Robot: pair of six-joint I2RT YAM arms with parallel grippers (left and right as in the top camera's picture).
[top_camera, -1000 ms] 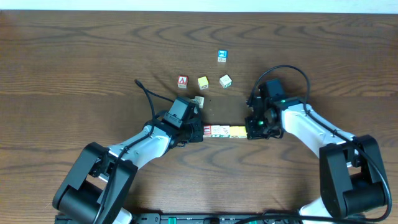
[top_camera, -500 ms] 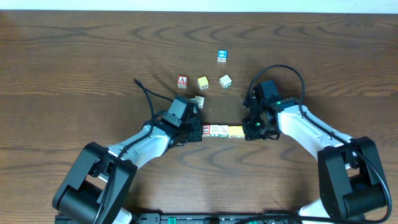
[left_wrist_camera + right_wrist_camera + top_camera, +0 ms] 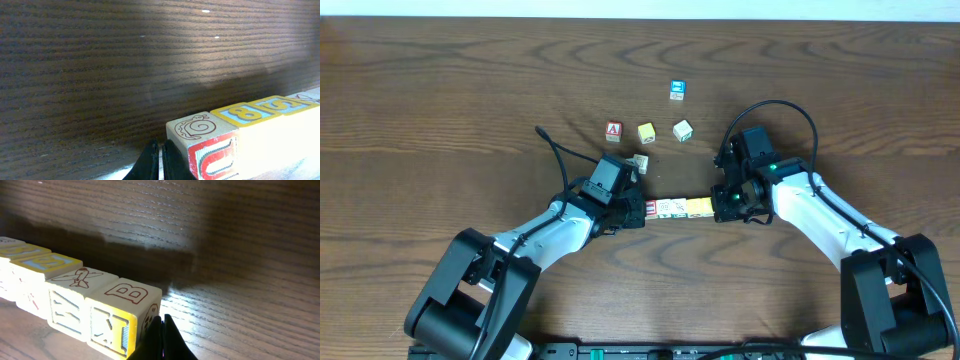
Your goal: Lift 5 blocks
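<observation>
The left claw (image 3: 641,211) is pinched fully closed. Its joined tips sit against the end face of the red U block (image 3: 212,155), serving as a blunt pusher rather than a grip. The right claw (image 3: 718,208) is closed the same way and butts the outer face of the B block (image 3: 120,307) at the other end.

Between them the row of blocks (image 3: 680,208) lies in one straight line, face to face, on the counter (image 3: 440,120) in front of the two arm bases. I cannot tell whether the row is clear of the wood yet.

Only end pressure carries this lift, so the squeeze should run along the row's axis, with each tip centred on its end face. Both arms should rise together, level and slowly. If one side leads or the push goes off-centre, the line will likely buckle at a middle joint and spill.

Just behind the left claw lies a loose cube (image 3: 640,162). Farther back are the A cube (image 3: 613,130), a yellow cube (image 3: 646,132), a pale cube (image 3: 682,130) and a blue cube (image 3: 677,90), all well clear.
</observation>
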